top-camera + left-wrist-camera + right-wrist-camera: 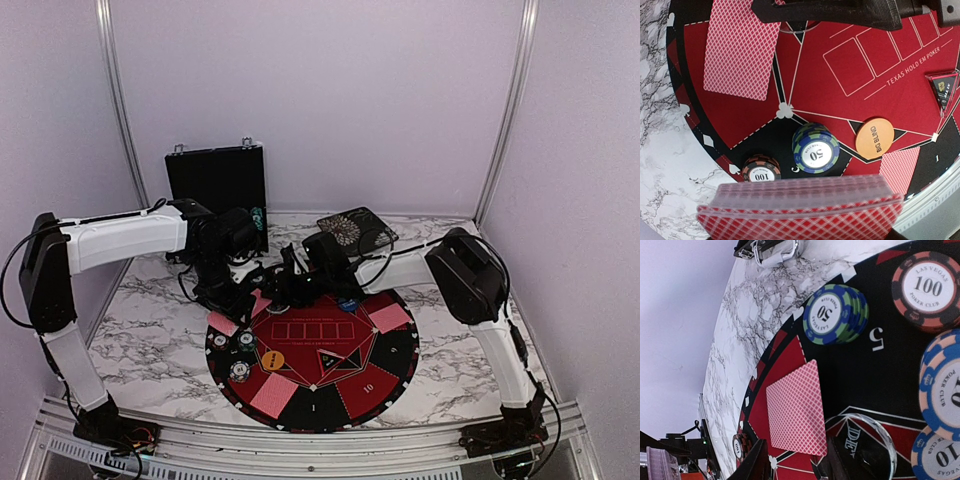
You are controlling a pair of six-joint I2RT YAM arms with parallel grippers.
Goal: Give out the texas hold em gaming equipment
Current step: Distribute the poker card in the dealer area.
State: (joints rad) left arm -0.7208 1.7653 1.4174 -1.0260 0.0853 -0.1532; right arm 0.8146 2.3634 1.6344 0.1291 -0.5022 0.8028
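Over the marble table (150,335), the left gripper (232,298) pinches the card deck (800,207), which may fan out and spill; the right gripper (796,455) stands apart, empty.

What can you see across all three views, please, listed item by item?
Table: one, white marble, under everything.
Mat: one, round, red and black, table centre.
Loose cards: at least three, red-backed, face down near the mat's rim.
Deck: one, red-backed, held in the left hand.
Chip stacks: at least three; blue-green 50, orange-black 100, blue-cream 10; mat's left side.
Big Blind disc: one, orange, beside the chips.
Clear button: one, transparent, by the 10 chips.
Case: one, black, upright at the back.
Patterned box: one, black, at the back, right of the case.
Left hand: one, black, shut on the deck.
Right hand: one, black, open above the mat.
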